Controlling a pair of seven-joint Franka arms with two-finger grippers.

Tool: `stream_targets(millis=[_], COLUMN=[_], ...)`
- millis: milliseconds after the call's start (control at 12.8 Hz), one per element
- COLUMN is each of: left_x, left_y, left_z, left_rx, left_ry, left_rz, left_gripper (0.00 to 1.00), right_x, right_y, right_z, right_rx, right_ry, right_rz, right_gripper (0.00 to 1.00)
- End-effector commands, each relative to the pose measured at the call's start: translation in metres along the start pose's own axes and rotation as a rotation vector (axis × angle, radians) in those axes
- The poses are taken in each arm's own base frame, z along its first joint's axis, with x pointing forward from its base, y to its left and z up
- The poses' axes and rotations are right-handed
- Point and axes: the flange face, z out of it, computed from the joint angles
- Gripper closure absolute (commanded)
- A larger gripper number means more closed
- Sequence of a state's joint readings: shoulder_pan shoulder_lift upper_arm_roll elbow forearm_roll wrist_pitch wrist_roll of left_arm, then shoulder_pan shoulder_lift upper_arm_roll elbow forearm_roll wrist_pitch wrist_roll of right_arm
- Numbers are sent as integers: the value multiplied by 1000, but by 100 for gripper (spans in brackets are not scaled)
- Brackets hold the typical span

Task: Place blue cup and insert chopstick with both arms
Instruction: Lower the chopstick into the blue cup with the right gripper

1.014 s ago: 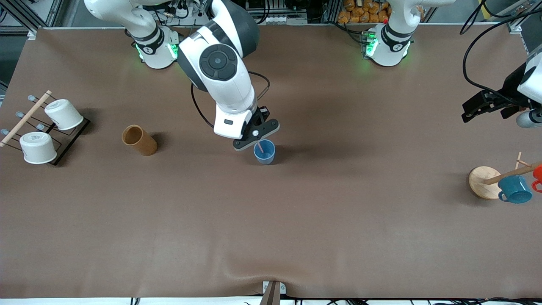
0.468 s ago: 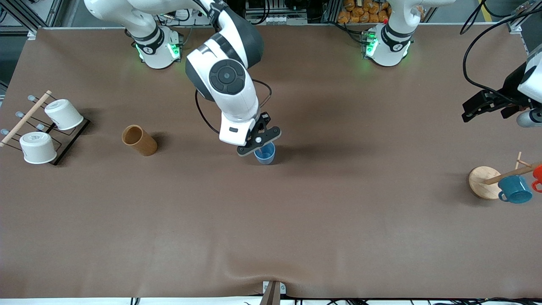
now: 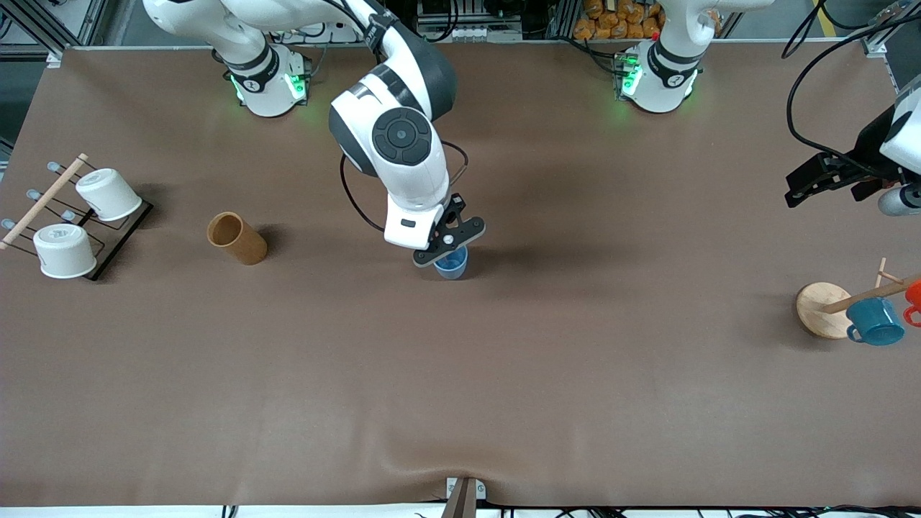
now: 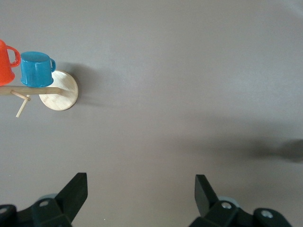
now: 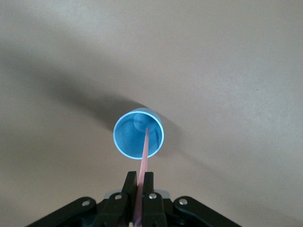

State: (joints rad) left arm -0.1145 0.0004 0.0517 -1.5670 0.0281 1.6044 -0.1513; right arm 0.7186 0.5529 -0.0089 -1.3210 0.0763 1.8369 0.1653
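front view: the right end effector (image 3: 447, 247) is hanging over the blue cup (image 3: 451, 265) mid-worktop (image 3: 504, 374). left wrist view: the left end effector (image 4: 141, 196) is waiting, fingers spread. right wrist view: the right end effector's fingers are pinching the chopstick (image 5: 144, 161), its tip sitting inside the cup.

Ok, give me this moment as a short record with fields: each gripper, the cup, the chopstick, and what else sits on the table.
right gripper: shut on the chopstick, over the blue cup
chopstick: tip reaches down into the cup's mouth
blue cup: upright, mid-table
left gripper: open, holds nothing, waits over the left arm's end of the table
other things: teal mug and red mug on a wooden rack; tan cylinder; two white cups on a black rack
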Motion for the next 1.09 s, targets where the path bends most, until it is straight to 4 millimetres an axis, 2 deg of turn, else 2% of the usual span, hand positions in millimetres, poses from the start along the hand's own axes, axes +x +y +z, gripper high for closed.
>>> stream_targets(millis=[0, 234, 312, 390, 546, 1014], left_x=[-7, -7, -7, -7, -7, -6], left_y=[-1, -2, -1, -2, -2, -1], left_z=[-9, -8, -9, -9, -9, -8], left_rx=[-10, -10, -10, -10, -10, -10], left_ry=[5, 3, 4, 4, 4, 5], left_rz=[16, 14, 16, 14, 14, 14], left_gripper=[0, 0, 0, 0, 0, 0], right_x=[1, 4, 4, 3, 0, -2], right_y=[-8, -8, -8, -9, -18, -20], right_z=[5, 12, 12, 14, 18, 15], right_rx=[-50, -52, -53, -56, -80, -81], right_ry=[18, 16, 17, 12, 10, 7], right_rz=[-16, -14, -16, -20, -42, -41], right_gripper=[100, 100, 72, 1, 0, 0])
